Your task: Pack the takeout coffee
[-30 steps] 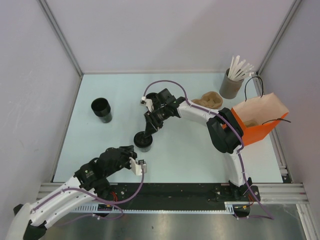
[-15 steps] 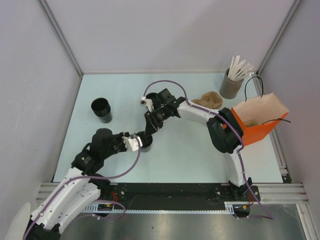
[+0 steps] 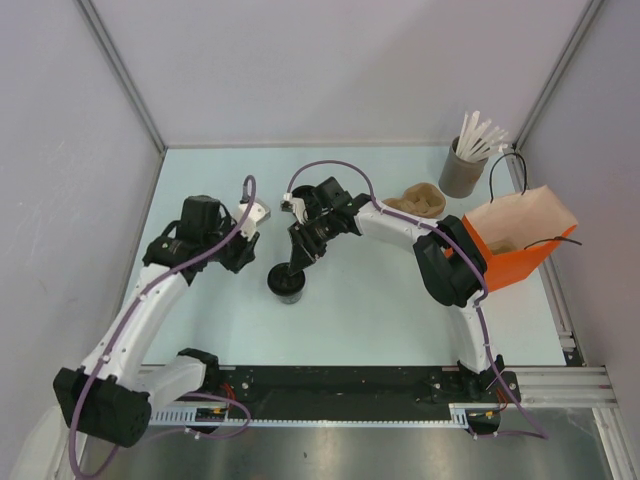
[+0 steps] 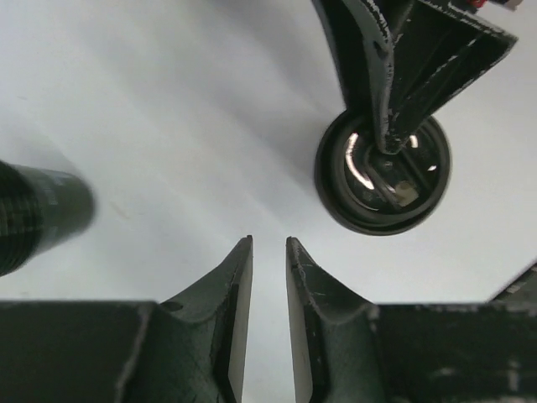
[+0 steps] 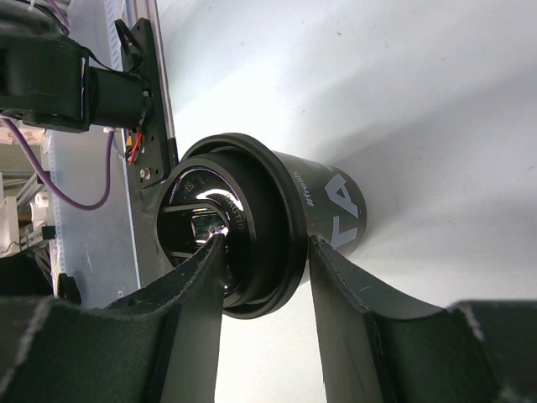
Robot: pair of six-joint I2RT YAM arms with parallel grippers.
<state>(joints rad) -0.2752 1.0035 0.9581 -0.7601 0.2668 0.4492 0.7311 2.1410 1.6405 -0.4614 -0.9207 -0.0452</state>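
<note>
Pale worktop (image 3: 380,310), grey walls. Takeout coffee (image 3: 286,285) upright mid-worktop, well apart from orange bag (image 3: 515,262). Right pincer (image 5: 268,243) straddles rim, clamping cup wall, likely for upright lift. Left pincer (image 4: 267,245) narrow, empty, moving aside.

A black cup (image 4: 33,214) sits blurred, cut off at left; my right gripper (image 4: 394,138) hides part of the takeout coffee (image 4: 357,206).

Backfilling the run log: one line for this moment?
right gripper: shut on coffee cup rim | left gripper: empty, slightly open | orange bag: upright, open
</note>
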